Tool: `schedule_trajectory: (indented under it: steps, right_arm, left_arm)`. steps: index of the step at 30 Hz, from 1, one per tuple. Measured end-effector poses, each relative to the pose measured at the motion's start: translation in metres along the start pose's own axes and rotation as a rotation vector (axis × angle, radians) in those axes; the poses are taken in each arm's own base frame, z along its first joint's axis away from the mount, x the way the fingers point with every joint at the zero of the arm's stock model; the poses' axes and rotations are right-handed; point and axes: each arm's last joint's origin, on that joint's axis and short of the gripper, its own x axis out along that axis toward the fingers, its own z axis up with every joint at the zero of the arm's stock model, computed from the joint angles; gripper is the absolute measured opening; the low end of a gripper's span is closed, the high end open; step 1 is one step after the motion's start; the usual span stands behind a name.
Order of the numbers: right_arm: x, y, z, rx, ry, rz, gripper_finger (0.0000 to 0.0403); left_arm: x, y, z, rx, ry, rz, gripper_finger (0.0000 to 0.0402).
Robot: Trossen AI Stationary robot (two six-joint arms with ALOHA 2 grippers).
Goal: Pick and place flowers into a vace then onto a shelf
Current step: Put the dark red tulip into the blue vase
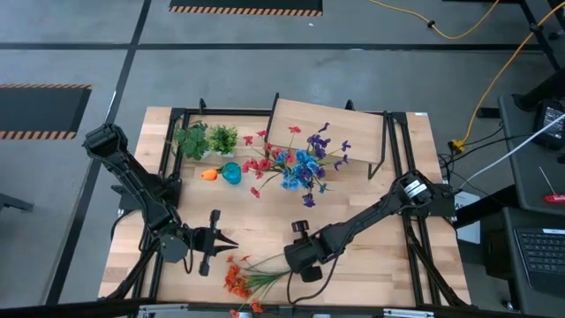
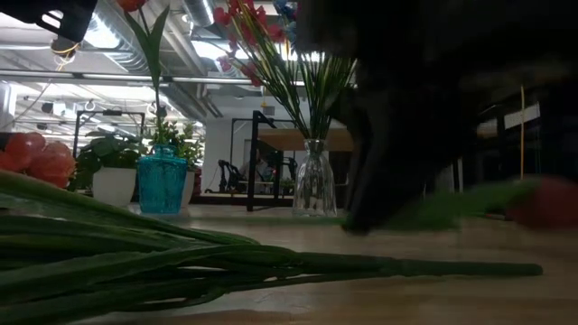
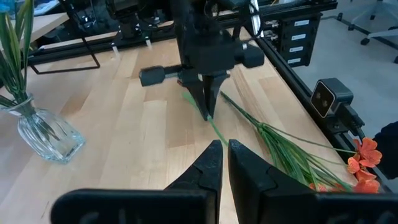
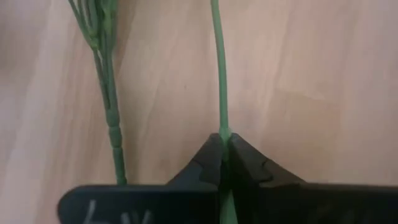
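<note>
A spray of orange flowers lies on the table near its near edge, its green stems flat on the wood. My right gripper stands over these stems, pointing down, shut on a single green stem. My left gripper hovers shut just to its left, pointing at it and touching nothing. A glass vase full of red, blue and purple flowers stands mid-table. Beside it is a teal vase with an orange tulip. The shelf stands at the far edge. My right gripper pinches one thin green stem between its two fingers, which come from above, pointing down. The fingers close across the stem, which runs on ahead of them low over the wood. The bloom end lies outside the wrist view.
Two leafy green plants in pots stand at the far left of the table. A second bundle of stems lies close beside the held one. Black frame rails border the table's sides. Bare wood lies between the vases and the two grippers.
</note>
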Motion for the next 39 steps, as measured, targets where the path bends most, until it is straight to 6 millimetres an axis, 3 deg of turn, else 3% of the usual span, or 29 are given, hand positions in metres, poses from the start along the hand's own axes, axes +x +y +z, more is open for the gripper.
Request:
schedule_trajectory:
  steps: [21,29,33,39]
  right_arm:
    - [-0.104,-0.012,0.048,-0.275,0.16,-0.25,0.0002]
    - [-0.116,-0.014,0.054,-0.376,0.162,-0.287,0.0001]
    - [-0.116,-0.015,0.052,-0.393,0.177,-0.302,0.0]
    - [-0.118,-0.017,0.048,-0.419,0.23,-0.323,0.0]
  left_arm:
    - [0.014,0.019,0.011,-0.092,-0.07,0.146,0.0022]
    - [0.027,0.036,0.024,-0.109,-0.128,0.142,0.0025]
    - [0.033,0.042,0.029,-0.106,-0.146,0.057,0.0055]
    - [0.038,0.052,0.03,-0.131,-0.14,0.075,0.0138]
